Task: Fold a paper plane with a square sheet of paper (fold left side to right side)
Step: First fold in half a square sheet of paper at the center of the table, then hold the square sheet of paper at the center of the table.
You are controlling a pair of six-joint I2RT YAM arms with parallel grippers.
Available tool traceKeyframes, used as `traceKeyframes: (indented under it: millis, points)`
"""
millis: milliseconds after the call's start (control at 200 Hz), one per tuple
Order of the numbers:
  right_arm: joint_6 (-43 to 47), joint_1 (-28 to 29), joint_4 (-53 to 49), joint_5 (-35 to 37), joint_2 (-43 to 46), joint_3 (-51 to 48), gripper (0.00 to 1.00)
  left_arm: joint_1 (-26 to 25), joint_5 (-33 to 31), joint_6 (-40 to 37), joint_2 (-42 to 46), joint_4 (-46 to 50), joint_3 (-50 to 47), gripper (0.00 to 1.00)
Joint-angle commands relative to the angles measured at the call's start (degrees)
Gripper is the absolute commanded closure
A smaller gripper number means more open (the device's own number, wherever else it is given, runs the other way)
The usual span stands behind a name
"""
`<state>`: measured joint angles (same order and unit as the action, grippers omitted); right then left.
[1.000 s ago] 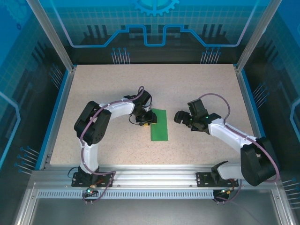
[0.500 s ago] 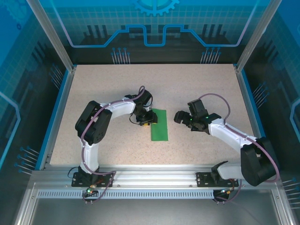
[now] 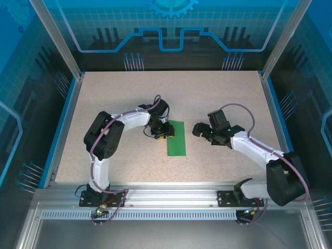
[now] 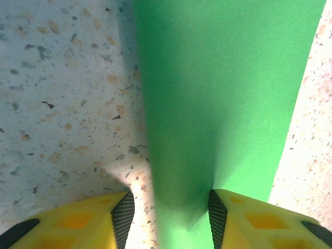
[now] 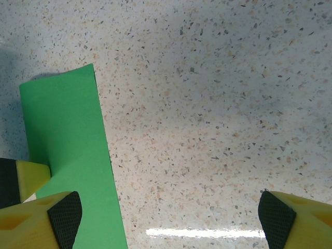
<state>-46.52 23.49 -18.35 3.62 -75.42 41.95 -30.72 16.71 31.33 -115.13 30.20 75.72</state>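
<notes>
One fold looks done, judging by shape; the plane folds are left.

Top view: green sheet (image 3: 176, 138) lies as a narrow strip mid table (image 3: 223, 93), left gripper (image 3: 162, 133) at its left edge, right gripper (image 3: 199, 129) apart.

Left wrist: jaws part-open astride the strip's left edge; grip unclear.

Right wrist: jaws wide, empty; strip's near end cut off.

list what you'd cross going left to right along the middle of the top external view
left arm's elbow → left gripper → folded green sheet of paper → right gripper → right arm's forearm
</notes>
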Motion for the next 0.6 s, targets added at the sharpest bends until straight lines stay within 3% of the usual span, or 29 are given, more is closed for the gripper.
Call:
traceKeyframes:
  millis: [0,175,340,595]
  points:
    - [0.0,-1.1,0.8,-1.9,-0.3,-0.7,0.08,-1.6,-1.9,-0.8,-4.9,-0.9,-0.8,0.53]
    - [1.2,-0.9,4.0,-7.4,-3.0,-0.2,0.11,-1.7,-2.0,-0.8,-5.0,-0.9,-0.8,0.53]
    - [2.1,0.0,6.7,-13.9,-8.6,2.5,0.34,-1.7,-2.1,-0.9,-5.0,-0.8,-0.8,0.53]
    - [0.7,3.0,9.7,-15.8,-14.9,5.6,0.66,-1.6,-2.4,-1.0,-5.0,-0.6,-0.7,0.53]
